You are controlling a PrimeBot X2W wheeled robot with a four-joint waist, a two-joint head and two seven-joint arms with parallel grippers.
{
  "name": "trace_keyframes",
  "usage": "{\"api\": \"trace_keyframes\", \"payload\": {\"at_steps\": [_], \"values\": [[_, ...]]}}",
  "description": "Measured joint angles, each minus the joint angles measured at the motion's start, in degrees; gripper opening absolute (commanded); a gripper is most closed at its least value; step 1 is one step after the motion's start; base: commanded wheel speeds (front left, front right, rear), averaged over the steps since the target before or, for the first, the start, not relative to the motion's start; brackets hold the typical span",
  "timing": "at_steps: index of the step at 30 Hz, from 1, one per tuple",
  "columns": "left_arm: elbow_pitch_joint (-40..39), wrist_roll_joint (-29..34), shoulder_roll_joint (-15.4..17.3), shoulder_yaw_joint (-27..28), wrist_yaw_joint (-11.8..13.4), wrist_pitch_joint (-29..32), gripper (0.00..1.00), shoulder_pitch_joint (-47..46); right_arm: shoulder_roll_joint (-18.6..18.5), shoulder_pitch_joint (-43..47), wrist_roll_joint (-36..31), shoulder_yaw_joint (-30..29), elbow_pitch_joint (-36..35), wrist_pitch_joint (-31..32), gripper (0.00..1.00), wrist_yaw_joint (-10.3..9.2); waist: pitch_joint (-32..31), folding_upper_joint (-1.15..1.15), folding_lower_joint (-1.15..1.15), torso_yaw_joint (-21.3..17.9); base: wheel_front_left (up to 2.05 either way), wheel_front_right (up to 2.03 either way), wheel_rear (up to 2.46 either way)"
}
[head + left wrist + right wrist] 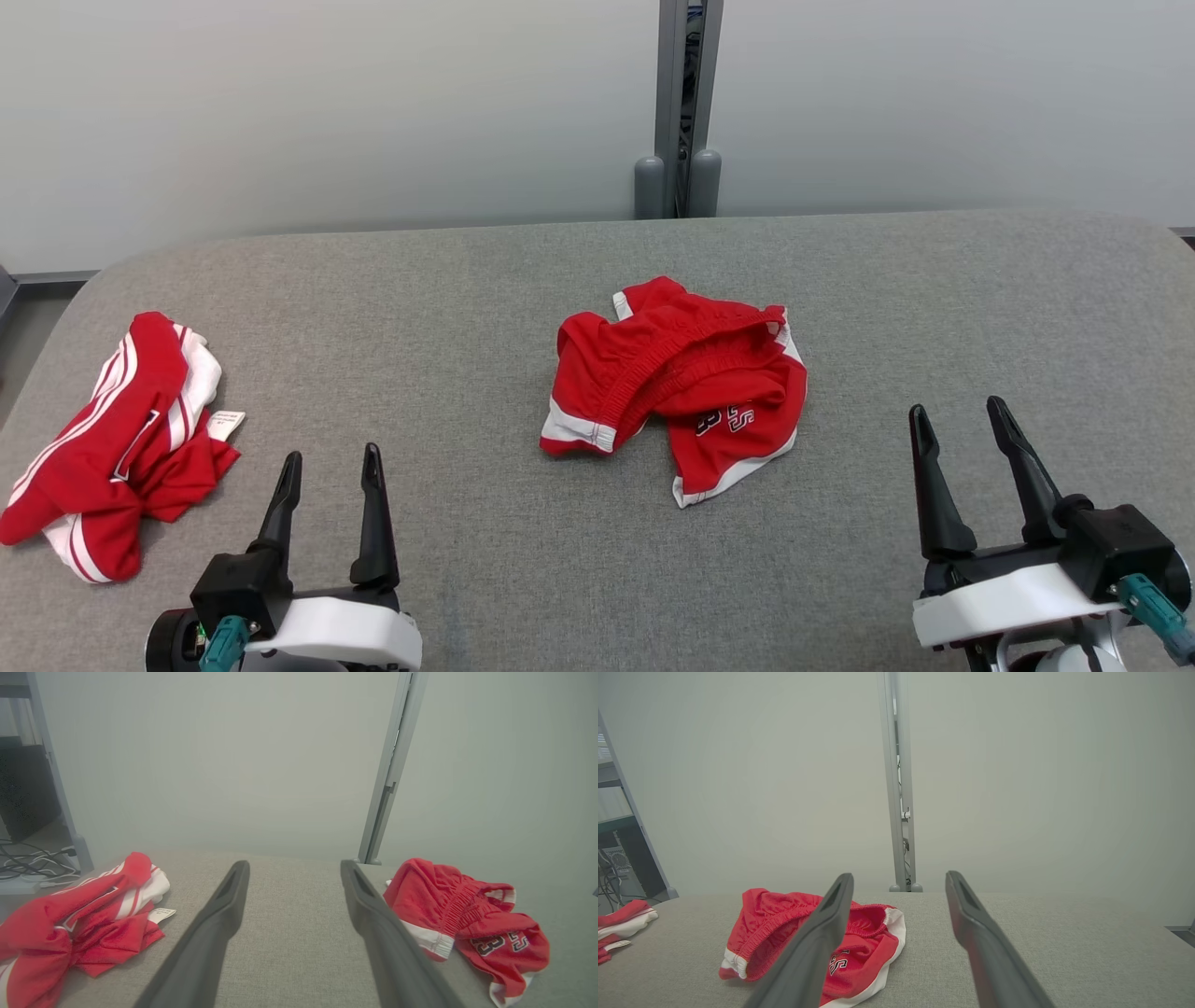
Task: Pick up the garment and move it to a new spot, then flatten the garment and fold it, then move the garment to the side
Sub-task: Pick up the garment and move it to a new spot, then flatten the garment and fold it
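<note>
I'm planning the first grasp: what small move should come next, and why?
Probably reach the left pincer forward and right toward the crumpled red shorts: both pincers stand open and empty, short of the cloth.

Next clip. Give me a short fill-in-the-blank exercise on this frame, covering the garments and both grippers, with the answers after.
1. The crumpled shorts in the middle of the table are ____ with white trim.
2. The left gripper and the right gripper both stand ____, holding nothing.
3. The striped garment lies nearer the ____ gripper.
Missing words: red; open; left.
</note>
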Motion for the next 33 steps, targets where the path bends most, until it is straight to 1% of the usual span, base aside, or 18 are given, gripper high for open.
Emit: {"api": "trace_keyframes", "payload": {"at_steps": [4, 7, 17, 25, 33], "values": [[0.6, 0.0, 0.0, 0.1, 0.0, 0.0, 1.00, 0.0, 0.0, 0.0, -0.3, 0.3, 0.2, 0.0, 1.00, 0.00, -0.1, 0.00, 0.00, -0.1, 0.00, 0.00, 0.00], [0.8, -1.1, 0.0, 0.0, 0.0, 0.0, 1.00, 0.0, 0.0, -0.1, -0.3, 0.4, 0.3, 0.0, 1.00, 0.00, -0.2, 0.00, 0.00, -0.1, 0.00, 0.00, 0.00], [0.9, -2.6, 0.0, -1.3, 0.0, 0.0, 1.00, -0.7, 0.0, -0.2, -0.7, 0.8, 0.4, 0.0, 1.00, 0.00, -0.2, 0.00, 0.00, -0.6, 0.00, 0.00, 0.00], [0.6, -3.8, 0.0, -7.0, -1.5, 0.0, 1.00, -5.6, 0.0, -1.4, -0.7, -0.1, 0.0, 0.0, 1.00, 0.00, 2.0, 0.00, 0.00, -1.9, 0.00, 0.00, 0.00], [3.3, -4.3, 0.0, -16.3, -4.0, 0.0, 1.00, -15.6, 0.0, -3.8, -0.6, -1.1, -1.3, 0.0, 1.00, 0.00, 6.4, 0.00, 0.00, -3.5, 0.00, 0.00, 0.00]]}}
